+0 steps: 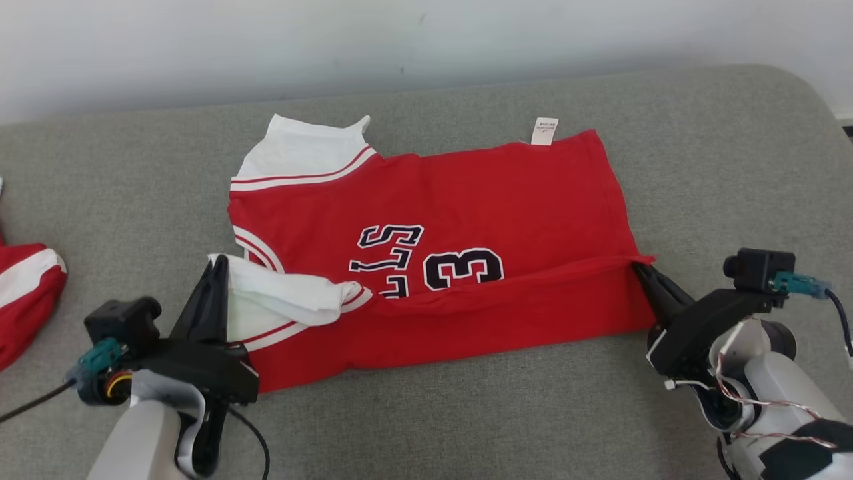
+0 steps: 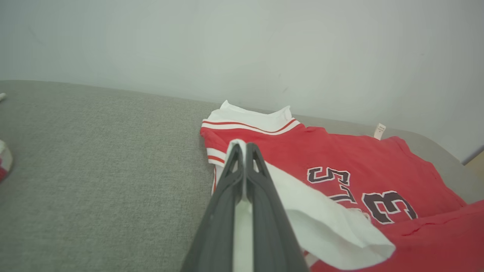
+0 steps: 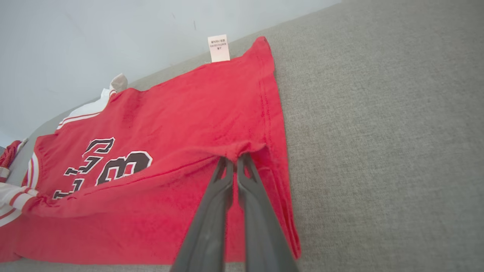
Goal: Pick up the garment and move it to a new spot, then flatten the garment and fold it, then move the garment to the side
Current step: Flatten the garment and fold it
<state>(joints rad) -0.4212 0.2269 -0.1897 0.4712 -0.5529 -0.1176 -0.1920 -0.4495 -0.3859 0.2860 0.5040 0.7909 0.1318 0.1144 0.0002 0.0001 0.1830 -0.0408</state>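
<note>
The garment is a red jersey with white sleeves and dark lettering, spread sideways on the grey cushion. Its near long edge is lifted and drawn over toward the lettering. My left gripper is shut on the white near sleeve, which shows between the fingers of my left gripper in the left wrist view. My right gripper is shut on the red hem corner at the jersey's right end. In the right wrist view my right gripper pinches a bunched bit of the garment.
A second red and white garment lies at the cushion's left edge. A white care label sticks out at the jersey's far edge. A pale wall stands just behind the cushion. Bare cushion lies to the right and in front.
</note>
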